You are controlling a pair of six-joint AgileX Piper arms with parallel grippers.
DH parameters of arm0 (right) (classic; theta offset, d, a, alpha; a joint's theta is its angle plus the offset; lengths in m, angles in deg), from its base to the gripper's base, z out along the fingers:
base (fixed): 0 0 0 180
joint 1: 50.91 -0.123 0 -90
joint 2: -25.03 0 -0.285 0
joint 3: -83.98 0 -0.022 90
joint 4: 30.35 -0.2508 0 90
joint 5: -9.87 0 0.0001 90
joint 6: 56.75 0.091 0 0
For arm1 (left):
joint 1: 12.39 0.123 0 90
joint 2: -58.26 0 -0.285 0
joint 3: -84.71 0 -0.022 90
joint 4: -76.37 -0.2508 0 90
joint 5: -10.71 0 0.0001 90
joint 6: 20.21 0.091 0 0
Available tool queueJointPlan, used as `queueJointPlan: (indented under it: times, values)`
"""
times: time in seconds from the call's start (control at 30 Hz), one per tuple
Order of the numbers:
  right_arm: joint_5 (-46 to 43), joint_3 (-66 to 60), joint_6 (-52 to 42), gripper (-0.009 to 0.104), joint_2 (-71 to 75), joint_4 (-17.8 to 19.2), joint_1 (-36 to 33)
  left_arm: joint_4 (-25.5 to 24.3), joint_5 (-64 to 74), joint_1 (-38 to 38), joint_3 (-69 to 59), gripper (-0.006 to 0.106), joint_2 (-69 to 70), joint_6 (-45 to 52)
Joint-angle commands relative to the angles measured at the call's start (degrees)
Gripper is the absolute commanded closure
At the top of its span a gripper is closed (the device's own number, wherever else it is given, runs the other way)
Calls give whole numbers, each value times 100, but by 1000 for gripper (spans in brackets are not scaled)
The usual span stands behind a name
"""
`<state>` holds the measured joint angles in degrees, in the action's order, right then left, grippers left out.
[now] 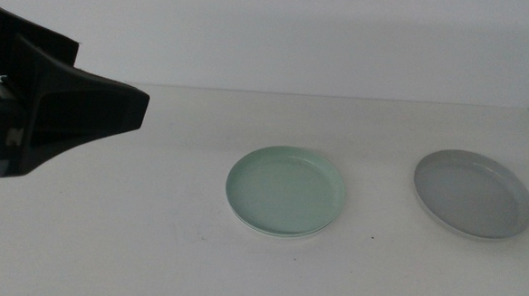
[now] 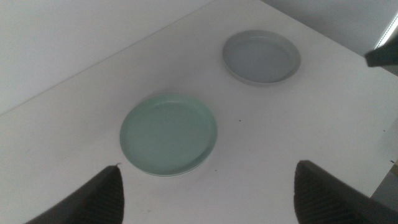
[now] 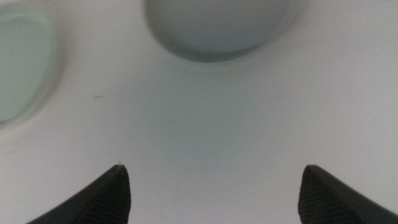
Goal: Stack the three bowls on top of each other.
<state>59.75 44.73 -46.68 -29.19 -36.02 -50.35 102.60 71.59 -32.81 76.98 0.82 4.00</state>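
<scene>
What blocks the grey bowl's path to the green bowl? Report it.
Nothing visible. Only bare table lies between the grey bowl and the green bowl. Both grippers, left and right, are open and empty.

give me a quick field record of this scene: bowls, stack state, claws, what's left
green bowl: middle of the white table, sitting on a white bowl of which only a rim edge shows
grey bowl: alone, off to the right of the stack, not touching it
stack state: two stacked, grey not yet added
left claw: open, empty, raised above the table's left side
right claw: open, empty, near the grey bowl
left to do: set the grey bowl on the green one
</scene>
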Motion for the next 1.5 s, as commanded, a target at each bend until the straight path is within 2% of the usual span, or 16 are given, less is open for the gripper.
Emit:
queueJointPlan:
  times: [0.0,0.3,0.47,0.53,0.93,1.07,1.13,1.23,1.33,1.4,1.47]
  values:
    - [-205,282,105,10,-697,414,43,18,-28,-16,-14,7,36,-16]
    - [-181,2216,-44,19,-3557,488,763,18,-28,-16,-14,7,36,-16]
    - [115,3349,-503,19,-4785,114,1093,18,-28,-16,-14,7,36,-16]
    - [108,3616,-518,20,-5207,117,1133,18,-28,-16,-14,7,36,-16]
    - [-511,3700,-640,27,-6596,229,1141,20,-38,-16,-14,7,36,-16]
    - [-636,3700,-762,29,-6881,59,1141,20,-50,-16,-14,7,36,-16]
    - [-650,3700,-767,36,-6979,58,1141,20,-50,-16,-14,7,36,-16]
    - [-735,3700,-767,54,-7048,47,1141,20,-61,-16,-14,7,36,-16]
    - [-786,3700,-873,78,-7048,34,1141,20,-155,-16,-14,7,36,-16]
    - [-730,3700,-1007,98,-7001,54,1145,20,-216,-16,-14,7,36,-16]
    - [-667,3700,-1075,97,-6873,19,1145,20,-263,-16,-14,7,36,-16]
